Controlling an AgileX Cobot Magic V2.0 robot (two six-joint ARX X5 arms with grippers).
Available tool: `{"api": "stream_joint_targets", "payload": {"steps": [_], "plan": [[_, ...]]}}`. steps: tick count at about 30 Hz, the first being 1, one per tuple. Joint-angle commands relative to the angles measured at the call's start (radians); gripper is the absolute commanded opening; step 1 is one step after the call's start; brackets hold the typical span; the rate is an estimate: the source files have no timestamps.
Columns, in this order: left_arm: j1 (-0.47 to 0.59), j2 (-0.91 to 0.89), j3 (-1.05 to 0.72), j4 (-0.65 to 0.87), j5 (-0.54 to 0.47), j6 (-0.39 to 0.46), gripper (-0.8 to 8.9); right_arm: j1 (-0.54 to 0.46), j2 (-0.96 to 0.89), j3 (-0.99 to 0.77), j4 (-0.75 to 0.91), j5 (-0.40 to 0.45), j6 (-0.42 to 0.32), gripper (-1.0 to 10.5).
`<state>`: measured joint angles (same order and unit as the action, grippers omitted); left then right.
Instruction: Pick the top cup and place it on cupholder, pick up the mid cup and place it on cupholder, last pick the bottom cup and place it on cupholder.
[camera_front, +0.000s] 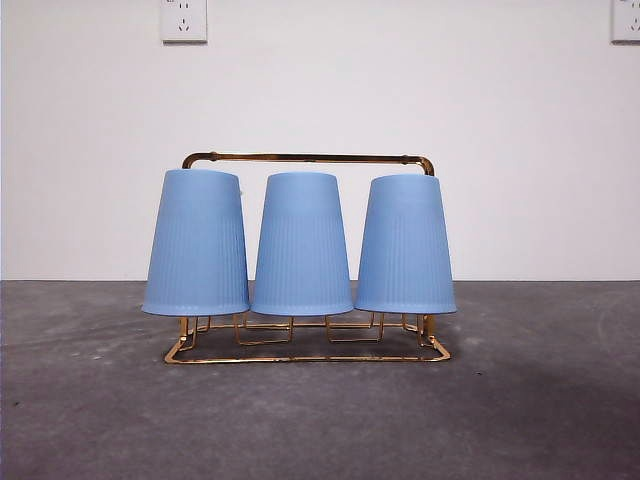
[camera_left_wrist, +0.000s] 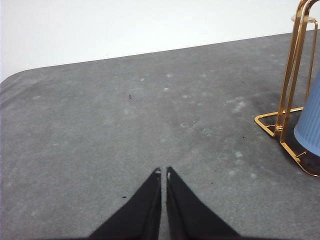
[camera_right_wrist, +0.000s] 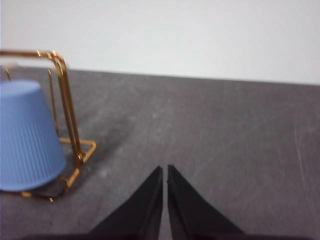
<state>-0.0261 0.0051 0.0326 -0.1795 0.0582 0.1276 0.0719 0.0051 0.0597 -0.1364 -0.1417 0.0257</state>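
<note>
Three blue ribbed cups hang upside down in a row on the gold wire cupholder (camera_front: 310, 158): a left cup (camera_front: 197, 243), a middle cup (camera_front: 301, 245) and a right cup (camera_front: 405, 245). No arm shows in the front view. My left gripper (camera_left_wrist: 163, 173) is shut and holds nothing, low over the grey table, apart from the cupholder's end (camera_left_wrist: 292, 75) and a blue cup (camera_left_wrist: 311, 125). My right gripper (camera_right_wrist: 164, 169) is also shut on nothing, off to the side of the other end of the cupholder (camera_right_wrist: 65, 100) and its cup (camera_right_wrist: 27, 135).
The grey table (camera_front: 520, 400) runs back to a white wall with a socket (camera_front: 183, 19) at the upper left and another socket (camera_front: 626, 20) at the upper right.
</note>
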Motion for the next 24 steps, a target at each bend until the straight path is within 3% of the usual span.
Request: {"api": "stream_joint_targets", "payload": {"steps": [1, 11, 24], "plan": [[0.003, -0.002, -0.020, -0.007, 0.002, -0.008, 0.09, 0.000, -0.002, -0.017, 0.015, 0.011, -0.003, 0.1], [0.003, -0.002, -0.020, -0.007, 0.002, -0.008, 0.09, 0.000, -0.002, -0.049, -0.031, 0.011, 0.047, 0.1], [0.003, -0.002, -0.020, -0.007, 0.002, -0.009, 0.09, 0.000, -0.002, -0.048, -0.021, 0.011, 0.045, 0.1]]}}
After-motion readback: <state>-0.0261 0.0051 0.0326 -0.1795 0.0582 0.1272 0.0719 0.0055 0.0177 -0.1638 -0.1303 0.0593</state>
